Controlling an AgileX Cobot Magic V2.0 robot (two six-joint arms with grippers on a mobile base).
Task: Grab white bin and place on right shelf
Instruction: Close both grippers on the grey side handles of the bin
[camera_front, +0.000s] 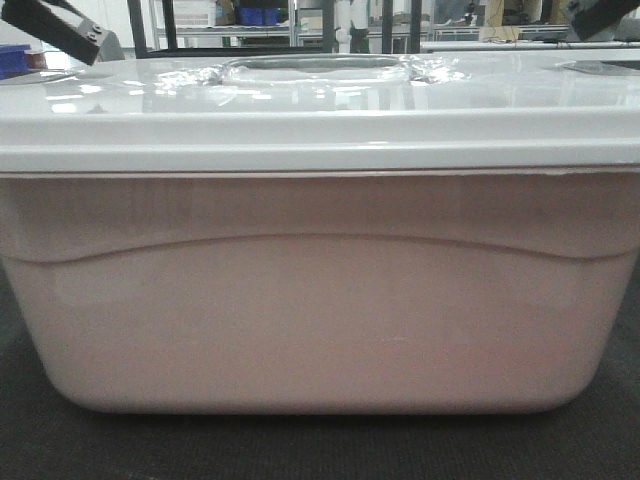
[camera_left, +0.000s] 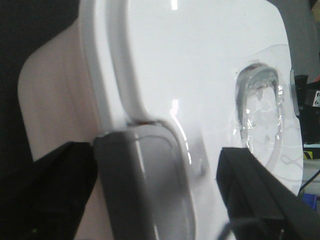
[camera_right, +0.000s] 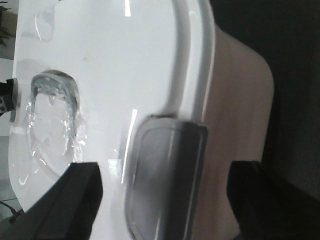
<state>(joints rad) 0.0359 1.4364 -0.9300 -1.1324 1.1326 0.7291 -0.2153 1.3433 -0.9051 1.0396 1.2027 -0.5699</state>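
Grippers both gape wide: left gripper (camera_left: 157, 200) and right gripper (camera_right: 160, 200) each straddle a grey plastic latch (camera_left: 140, 175) (camera_right: 167, 170) at opposite ends of the large pinkish-white lidded plastic bin (camera_front: 320, 320) on a dark surface (camera_front: 320, 450); finger contact unclear, bin's ends cropped frontally.

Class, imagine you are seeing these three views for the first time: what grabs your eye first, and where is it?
The white bin fills the front view, its pinkish body under a glossy white lid. In each wrist view a grey latch sits at the lid's edge, framed between the spread jaws of the left end effector or the right end effector.
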